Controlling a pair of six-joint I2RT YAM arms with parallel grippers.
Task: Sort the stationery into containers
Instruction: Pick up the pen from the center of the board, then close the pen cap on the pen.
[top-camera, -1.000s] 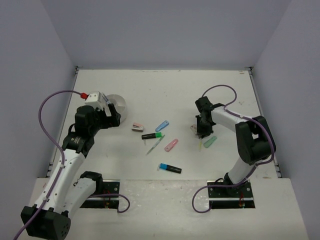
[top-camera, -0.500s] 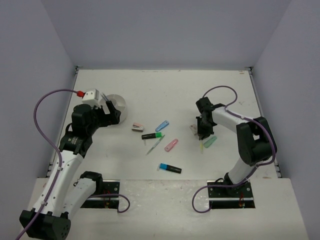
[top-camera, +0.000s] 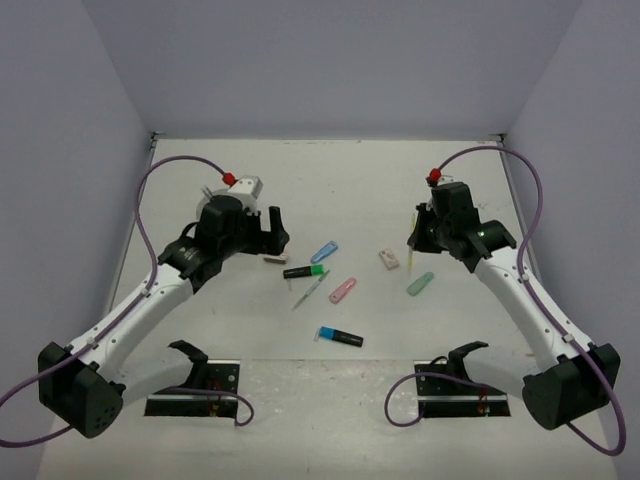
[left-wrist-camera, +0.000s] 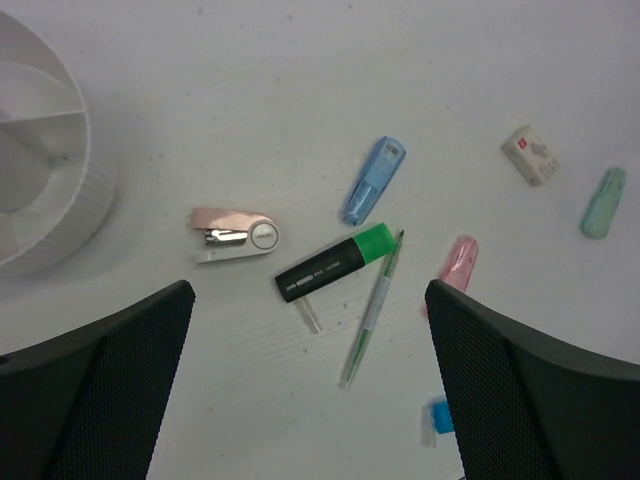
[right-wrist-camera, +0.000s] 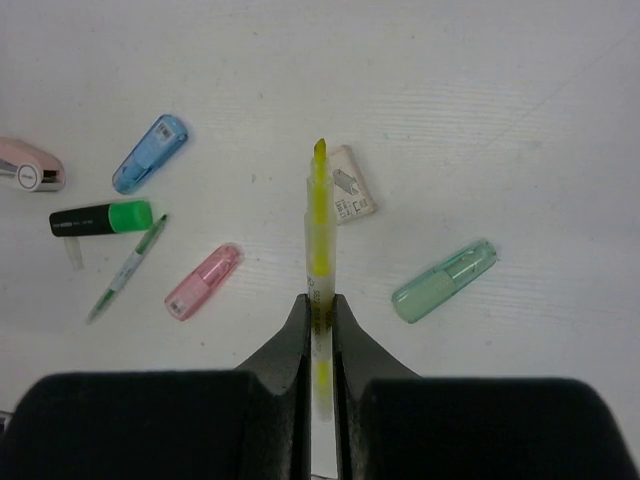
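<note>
A thin yellow plastic pen is pinched in the right claw, while the left claw is spread wide above a black, green-capped highlighter.

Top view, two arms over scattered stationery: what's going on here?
The right gripper is shut on a yellow pen. The left gripper hangs open and empty beside the divided white container, a pink stapler just ahead of it. Loose on the table: green-capped highlighter, thin green pen, blue marker, pink marker, mint marker, eraser, blue-ended highlighter.
</note>
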